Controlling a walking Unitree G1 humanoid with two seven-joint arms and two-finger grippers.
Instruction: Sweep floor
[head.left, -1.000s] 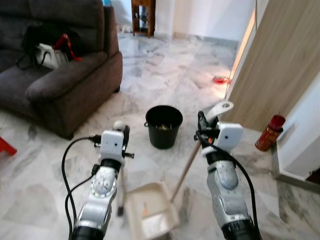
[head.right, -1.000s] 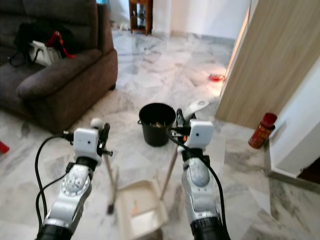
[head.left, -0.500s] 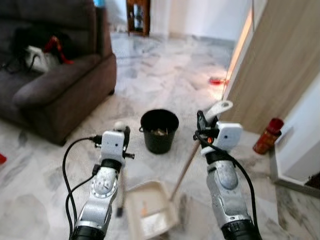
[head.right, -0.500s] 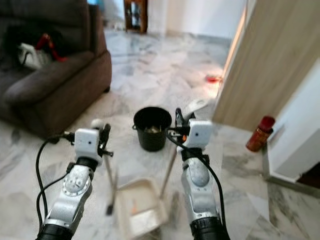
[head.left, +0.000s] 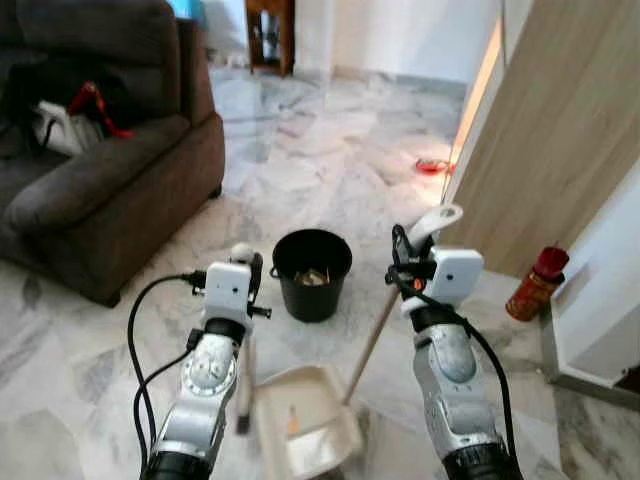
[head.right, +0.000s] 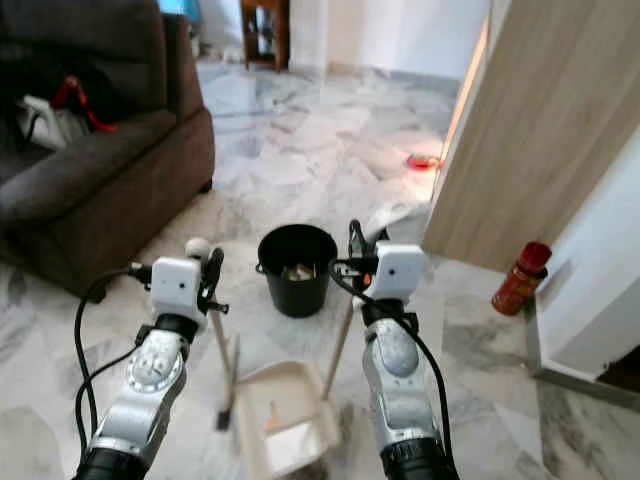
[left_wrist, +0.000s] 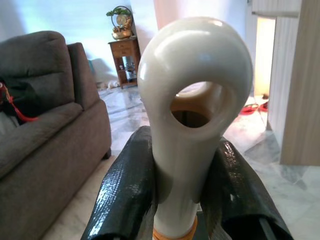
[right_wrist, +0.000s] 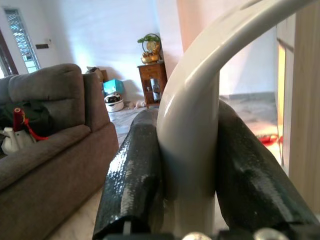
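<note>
While both tools are already in hand, you look to be at the emptying step of the sweep: the cream dustpan rests on the marble floor just in front of the robot with a small orange scrap in it, and the black bucket stands just beyond it, already holding some litter.

Your left gripper has its jaws clamped on the looped top of the broom handle; the broom stands nearly upright, its head on the floor beside the dustpan's left edge. Your right gripper is clamped on the curved grip of the dustpan handle, which slants down to the pan.

Next, by my reading, you need to lift the pan level by that long handle and carry it over the bucket's rim before tipping (tilt too soon and the scrap slides back onto the floor). Keep the broom clear of the bucket as you go.

Count: one broom, one dustpan, one bucket, one orange scrap in the pan. Around them are one dark sofa, one red bottle by the wooden panel, and one small red object farther off on the floor.
</note>
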